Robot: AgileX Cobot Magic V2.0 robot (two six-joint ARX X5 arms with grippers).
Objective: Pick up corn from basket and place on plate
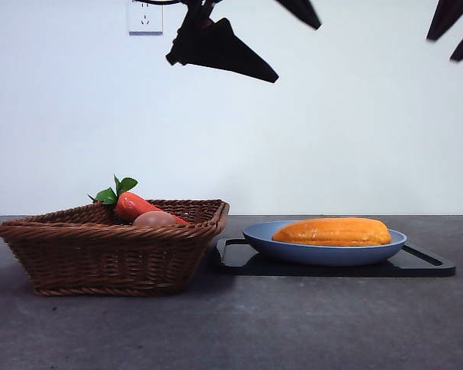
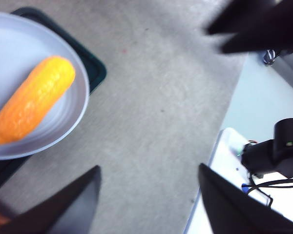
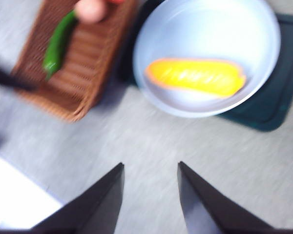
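We saw a red-orange carrot (image 1: 136, 206) with green leaves (image 1: 114, 191) beside a pinkish-tan rounded thing (image 1: 154, 219). A flat black tray (image 1: 424, 264) lay on the dark grey table (image 1: 293, 324). A white wall outlet (image 1: 145, 17) sat on the pale wall (image 1: 355, 139).

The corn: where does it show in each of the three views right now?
Front view: the corn lies on the blue plate, right of the basket.
Left wrist view: it lies lengthwise on the plate, near the picture's left edge.
Right wrist view: it lies in the plate's lower part.
Shared landmark: the black tray under the plate.
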